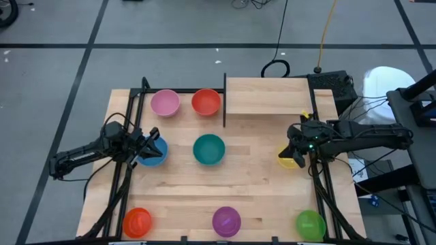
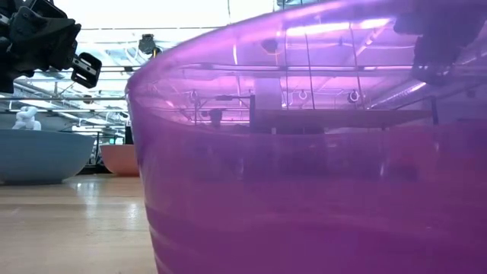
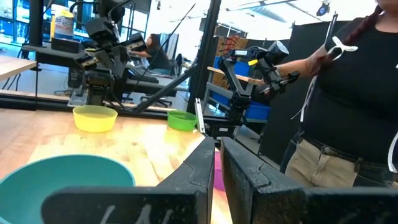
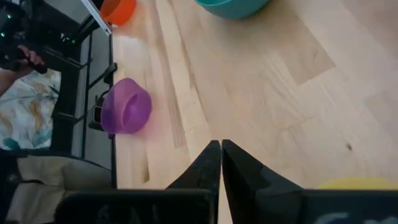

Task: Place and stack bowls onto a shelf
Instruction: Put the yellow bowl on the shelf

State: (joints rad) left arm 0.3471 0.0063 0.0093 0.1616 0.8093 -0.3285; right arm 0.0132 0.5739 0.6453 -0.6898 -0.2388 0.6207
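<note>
My left gripper (image 1: 148, 144) is shut and hangs above the blue bowl (image 1: 154, 152) near the table's left edge. In the low view it (image 2: 76, 65) is well clear of that bowl (image 2: 38, 156). My right gripper (image 1: 291, 145) is shut and hovers over the yellow bowl (image 1: 289, 160) near the right edge; the bowl's rim (image 4: 354, 182) shows below its fingers (image 4: 219, 152). The teal bowl (image 1: 208, 150) stands mid-table. Pink (image 1: 165, 103) and red (image 1: 206, 102) bowls stand at the far side, left of the shelf (image 1: 269, 95). Orange (image 1: 137, 222), purple (image 1: 226, 221) and green (image 1: 310, 224) bowls line the near edge.
The shelf's black post (image 1: 225, 102) stands just right of the red bowl. Black frame rails (image 1: 126, 170) run along both table sides. A person (image 3: 348, 93) in a black top stands beyond the table's near edge. The purple bowl (image 2: 319, 152) fills most of the low view.
</note>
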